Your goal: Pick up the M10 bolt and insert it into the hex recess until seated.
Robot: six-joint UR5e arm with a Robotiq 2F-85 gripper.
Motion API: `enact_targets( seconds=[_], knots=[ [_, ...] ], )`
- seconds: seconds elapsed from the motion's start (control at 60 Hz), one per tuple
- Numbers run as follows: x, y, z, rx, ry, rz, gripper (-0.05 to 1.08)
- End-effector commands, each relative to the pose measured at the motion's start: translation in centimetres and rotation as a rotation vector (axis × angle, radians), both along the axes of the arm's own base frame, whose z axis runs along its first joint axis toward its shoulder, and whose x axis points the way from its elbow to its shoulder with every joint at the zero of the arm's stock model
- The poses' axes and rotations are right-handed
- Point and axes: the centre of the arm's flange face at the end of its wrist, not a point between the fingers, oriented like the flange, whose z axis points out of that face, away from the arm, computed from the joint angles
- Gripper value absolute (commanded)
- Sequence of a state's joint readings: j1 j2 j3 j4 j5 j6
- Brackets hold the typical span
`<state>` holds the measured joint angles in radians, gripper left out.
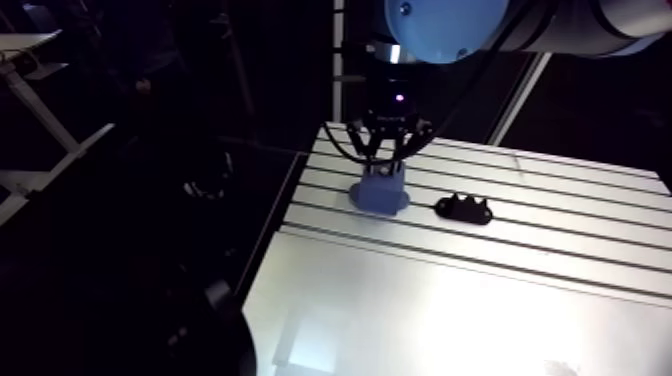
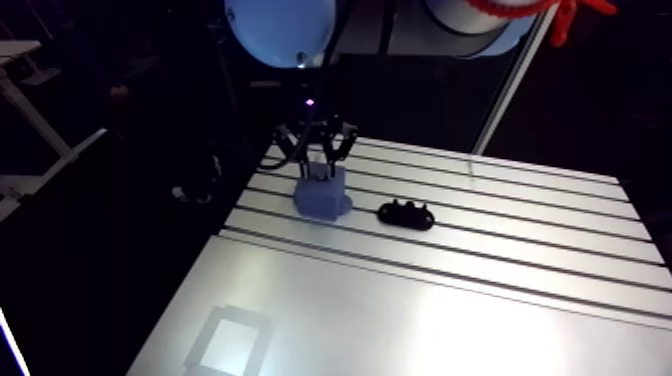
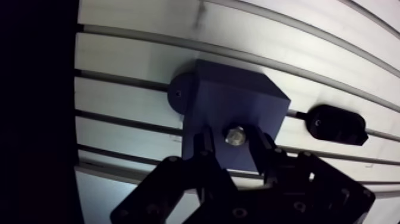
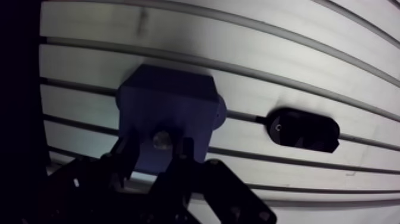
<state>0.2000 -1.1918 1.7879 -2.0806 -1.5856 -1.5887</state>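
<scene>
**A:** What carries it all?

**B:** A slotted aluminium surface, grooves running across it. The things sit toward its far part, near the left edge in the arm view.

**A:** Biggest thing on it?

**B:** A blue block, squarish and upright, with a round tab at its foot on either side. It stands across a couple of the slots.

**A:** Anything beside it?

**B:** A flat black part, longish with a bumpy outline. It lies on the surface near the block but apart from it.

**A:** And the tool?

**B:** The tool hangs straight above the block, reaching down to its top face. In the wrist view its two fingers stand apart, one on each side of the bolt. A sliver of blue shows between each finger and the bolt, so they do not look clamped on it.

**A:** Where is the bolt, then?

**B:** In the block's top face, near its middle. Its pale metal end faces up between the fingers.
</scene>
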Motion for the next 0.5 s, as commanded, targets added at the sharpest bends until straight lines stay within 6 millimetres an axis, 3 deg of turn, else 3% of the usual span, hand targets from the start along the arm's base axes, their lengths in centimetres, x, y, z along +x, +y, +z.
enact_targets(
  seconds=[0.017, 0.5],
  knots=[
    [0.0, 0.03, 0.13, -0.001, 0.002, -0.001, 0.55],
    [0.0, 0.04, 0.13, 0.001, 0.003, 0.001, 0.56]
  ],
)
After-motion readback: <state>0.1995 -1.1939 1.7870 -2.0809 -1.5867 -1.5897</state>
